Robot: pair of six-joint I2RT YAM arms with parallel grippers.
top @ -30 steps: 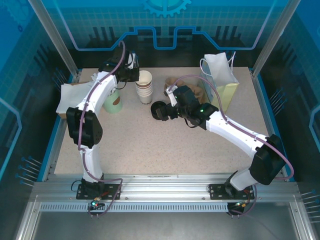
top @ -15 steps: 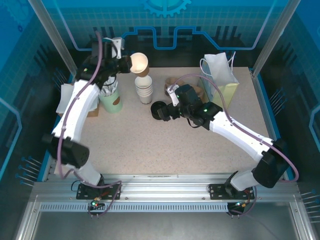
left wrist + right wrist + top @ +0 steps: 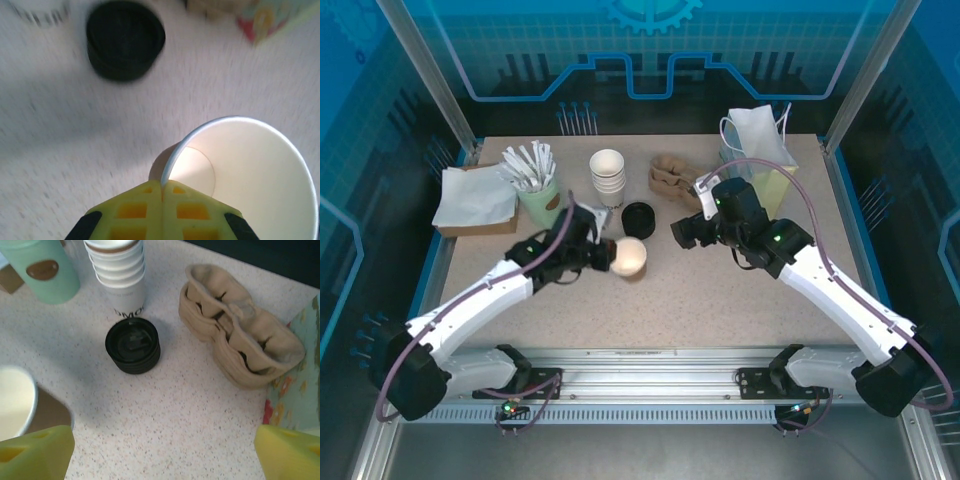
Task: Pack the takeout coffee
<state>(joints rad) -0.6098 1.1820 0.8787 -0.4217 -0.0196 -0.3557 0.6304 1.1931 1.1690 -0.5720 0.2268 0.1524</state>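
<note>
1. Overhead, I see my left gripper [image 3: 605, 254] clenched on the rim of a lidless paper cup [image 3: 630, 257], brown outside, cream inside, tilted, just on the near side of the black lid stack [image 3: 638, 219]. My right gripper [image 3: 680, 232] hangs right of that stack, apart from it
2. On the left wrist camera, the yellow fingers [image 3: 145, 215] pinch the cup's rim; the lid stack sits beyond the cup, blurred
3. On the right wrist camera, my right fingertips stand wide apart with nothing between them. The lid stack lies ahead, with the white cup stack [image 3: 120, 270] just behind it, the held cup at its near left and the cardboard carrier [image 3: 240, 345] to its right
</note>
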